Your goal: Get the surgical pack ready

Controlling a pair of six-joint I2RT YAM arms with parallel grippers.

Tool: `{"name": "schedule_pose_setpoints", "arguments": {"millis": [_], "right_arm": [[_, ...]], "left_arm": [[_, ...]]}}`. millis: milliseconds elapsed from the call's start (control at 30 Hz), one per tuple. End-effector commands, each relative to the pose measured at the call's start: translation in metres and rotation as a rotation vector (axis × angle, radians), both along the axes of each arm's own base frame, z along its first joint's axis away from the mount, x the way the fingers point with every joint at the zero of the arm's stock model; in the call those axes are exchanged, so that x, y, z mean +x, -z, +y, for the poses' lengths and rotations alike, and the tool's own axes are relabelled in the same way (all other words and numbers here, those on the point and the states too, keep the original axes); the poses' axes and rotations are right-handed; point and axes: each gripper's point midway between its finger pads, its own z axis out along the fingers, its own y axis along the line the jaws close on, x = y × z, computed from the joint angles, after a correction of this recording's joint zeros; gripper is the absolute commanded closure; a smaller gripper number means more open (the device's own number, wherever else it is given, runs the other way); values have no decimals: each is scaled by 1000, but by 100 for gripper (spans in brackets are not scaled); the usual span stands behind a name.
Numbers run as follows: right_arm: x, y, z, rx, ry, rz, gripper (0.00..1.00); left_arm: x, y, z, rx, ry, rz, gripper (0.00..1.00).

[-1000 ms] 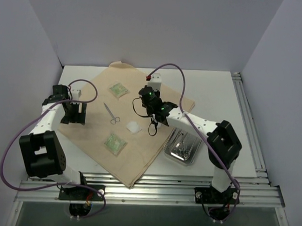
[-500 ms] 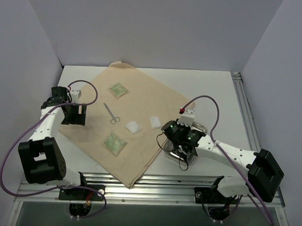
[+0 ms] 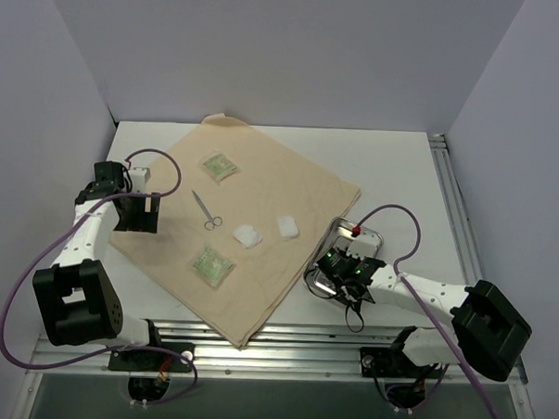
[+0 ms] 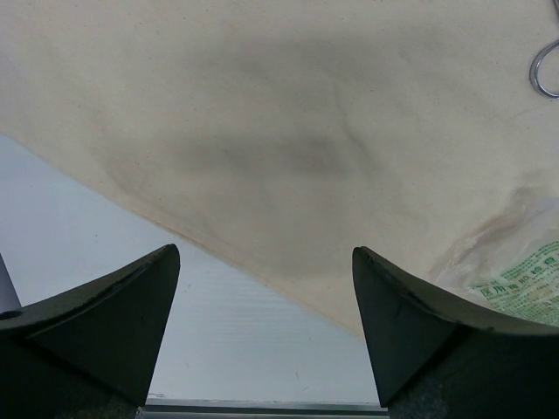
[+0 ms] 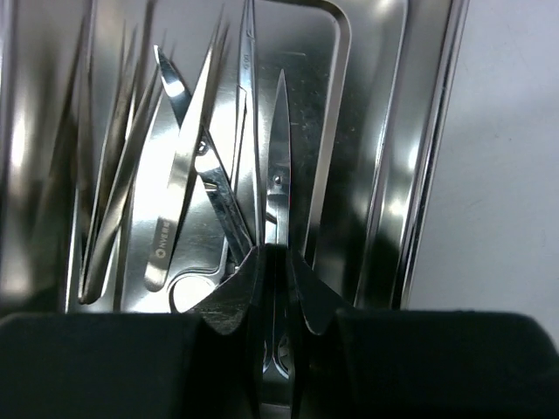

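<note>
The right gripper (image 5: 278,278) has its two dark fingertips (image 5: 234,301) pinched together on nothing, just over a pair of slim pointed steel scissors (image 5: 279,140), whose tip points straight ahead of the hand. Just left of the fingers lie flat silver tweezers (image 5: 179,183) among other crossed steel instruments. All rest in a shiny rectangular steel tray (image 5: 384,131). To the hand's right is white tabletop (image 5: 511,175).
</note>
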Motion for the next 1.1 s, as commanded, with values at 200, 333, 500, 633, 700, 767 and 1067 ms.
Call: {"name": "schedule_pose_setpoints", "arguments": {"millis": [200,333,500,633,700,767,1067], "right_arm": [[5,6,2,66,60,-24,100],[6,5,7,83,58,-19,100],[3,15,10,93,52,7,100],[4,14,11,69,49,22,94],[6,9,10,44,40,20,83],[8,0,13,30,28,18,80],[10,-32,12,78,44,-34,71]], "left_arm": [[4,-11,2,9,8,-51,10],[4,-11,3,11,9,-52,10],[4,-11,3,13,8,-52,10],[3,-11,4,17,9,-51,10],[3,-11,4,20,10,-52,10],[3,-11,4,19,11,-52,10],[3,-11,4,17,13,-54,10]]}}
